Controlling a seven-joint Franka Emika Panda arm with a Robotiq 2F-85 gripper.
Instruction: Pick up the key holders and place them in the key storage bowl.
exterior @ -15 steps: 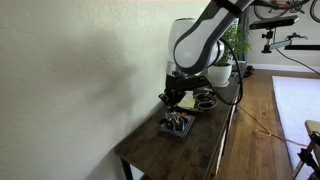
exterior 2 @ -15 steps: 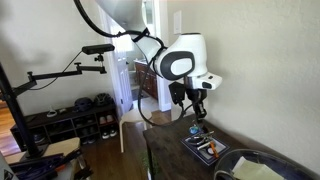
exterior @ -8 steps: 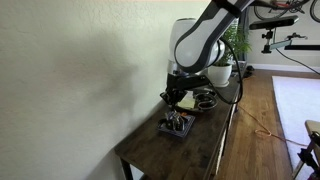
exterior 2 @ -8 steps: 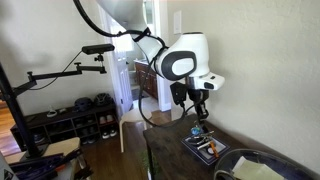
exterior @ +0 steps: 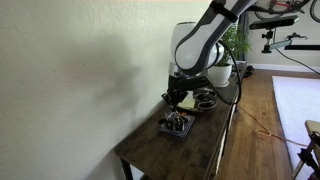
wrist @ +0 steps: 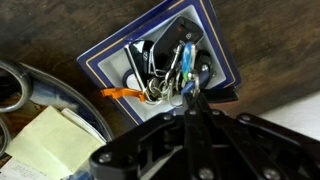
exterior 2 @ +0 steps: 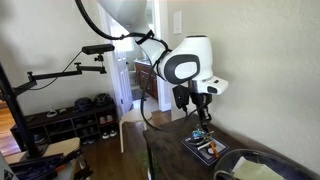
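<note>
In the wrist view a bunch of silvery rings and keys, the key holders (wrist: 160, 80), with an orange tag and a blue piece, hangs over the key storage bowl (wrist: 215, 30), a pale squarish tray with a dark blue border. My gripper (wrist: 190, 97) comes in from the bottom with its fingers pressed together, the tips pinching the blue piece of the bunch. In both exterior views the gripper (exterior: 177, 100) (exterior 2: 203, 117) points down just above the tray (exterior: 177, 128) (exterior 2: 207, 150) on the dark wooden table.
A round dish (wrist: 20, 85) with yellow paper (wrist: 40, 140) lies beside the tray; it also shows in an exterior view (exterior 2: 255, 170). A potted plant (exterior: 232, 45) stands at the table's far end. A wall (exterior: 70, 70) runs along the table.
The arm has shifted slightly sideways and a little lower over the tray. The gripper has stayed shut throughout.
</note>
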